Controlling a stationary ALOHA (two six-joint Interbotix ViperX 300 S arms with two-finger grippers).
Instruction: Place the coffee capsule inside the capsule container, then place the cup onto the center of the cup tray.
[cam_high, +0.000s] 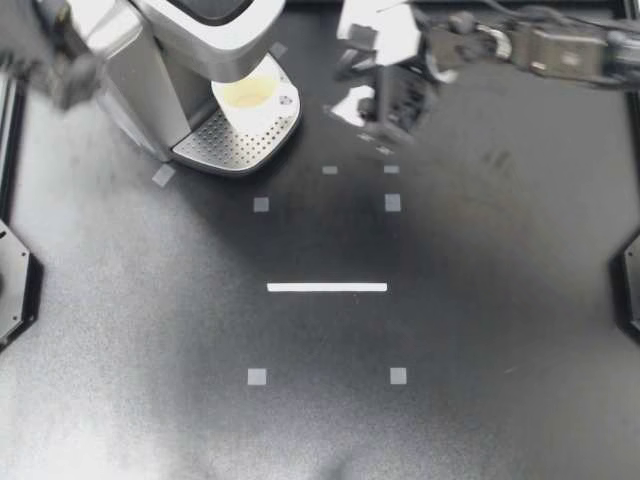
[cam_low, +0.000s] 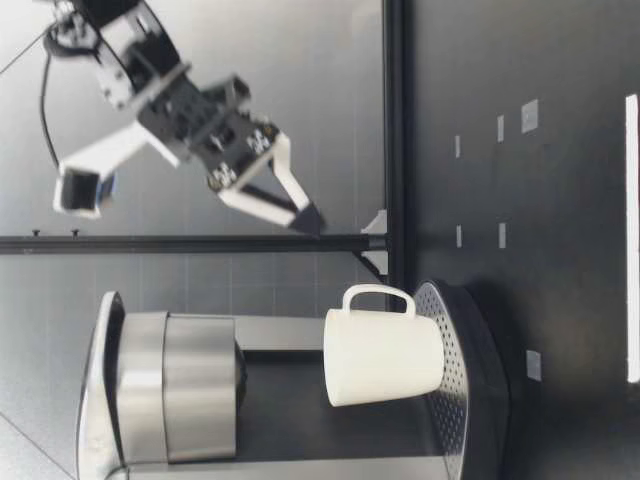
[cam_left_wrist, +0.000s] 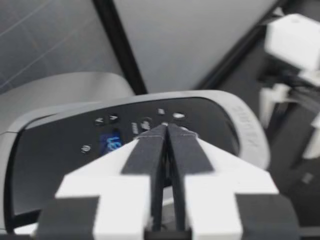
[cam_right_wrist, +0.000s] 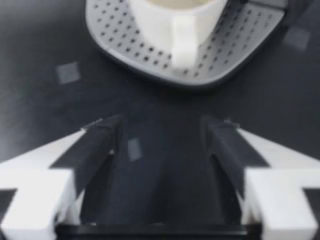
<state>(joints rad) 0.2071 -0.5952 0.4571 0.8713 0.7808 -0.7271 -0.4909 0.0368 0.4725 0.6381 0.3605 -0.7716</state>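
The cup (cam_high: 252, 98) stands upright on the perforated cup tray (cam_high: 215, 150) of the coffee machine (cam_high: 195, 30), beneath its spout, handle turned toward my right tool (cam_high: 350, 85). That tool hangs released above the bench (cam_high: 320, 400), near the tray (fingers wide apart). My left tool (cam_left_wrist: 166, 131) is clenched, fingers pressed together, over the machine's button panel (cam_left_wrist: 125, 137)
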